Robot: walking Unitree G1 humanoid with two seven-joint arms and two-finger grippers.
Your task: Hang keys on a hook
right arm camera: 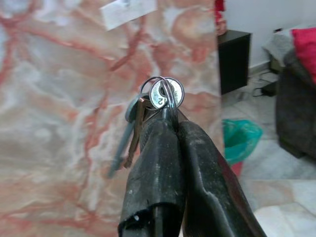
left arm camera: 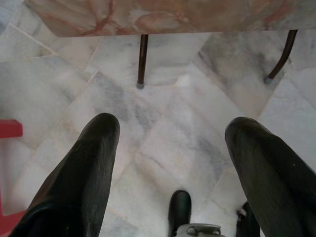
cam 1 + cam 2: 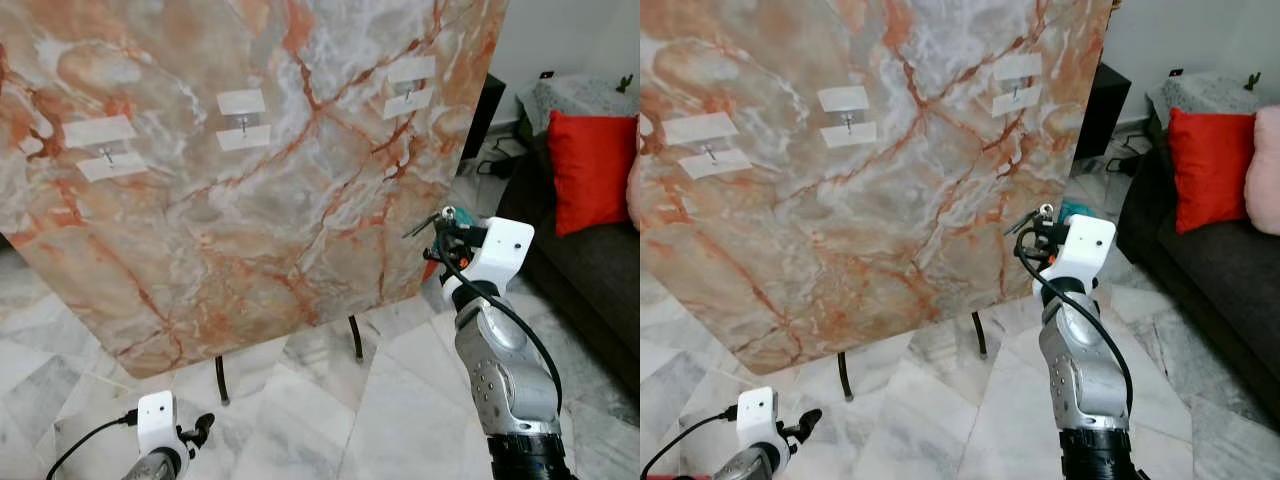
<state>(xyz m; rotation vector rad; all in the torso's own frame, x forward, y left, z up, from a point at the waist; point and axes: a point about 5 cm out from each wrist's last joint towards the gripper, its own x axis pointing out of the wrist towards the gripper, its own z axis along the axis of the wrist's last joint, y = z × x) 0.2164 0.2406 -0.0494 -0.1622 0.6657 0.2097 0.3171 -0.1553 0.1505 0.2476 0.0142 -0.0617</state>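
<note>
Black fingers (image 1: 163,163) of right gripper (image 3: 447,232) pinched tight on small silver key bunch (image 1: 160,94), keys dangling below ring. Nearest hook (image 3: 408,93), metal on white adhesive pads, sits up-left on tilted marble-patterned board (image 3: 250,220). Left gripper (image 2: 173,148) spread, empty, low over marble floor.

Legible marks, one item: I read a stamped digit "2" on the round silver key tag (image 1: 167,93), hanging on the key ring (image 1: 157,91) at 12 o'clock above the right gripper (image 1: 170,129). Nothing else readable.
</note>
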